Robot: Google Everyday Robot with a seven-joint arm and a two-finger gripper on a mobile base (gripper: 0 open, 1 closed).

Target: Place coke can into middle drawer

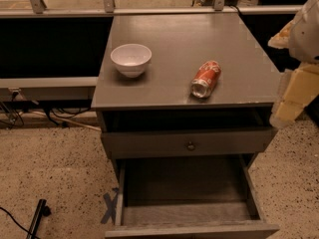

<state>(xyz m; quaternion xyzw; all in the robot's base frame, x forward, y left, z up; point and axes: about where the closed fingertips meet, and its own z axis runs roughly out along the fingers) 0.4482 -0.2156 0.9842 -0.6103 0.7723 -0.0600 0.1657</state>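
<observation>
Coke can [206, 78] laid sideways on cabinet top [174, 39]: roll risked if nudged. Gripper [289, 101] held off right edge, open.
</observation>
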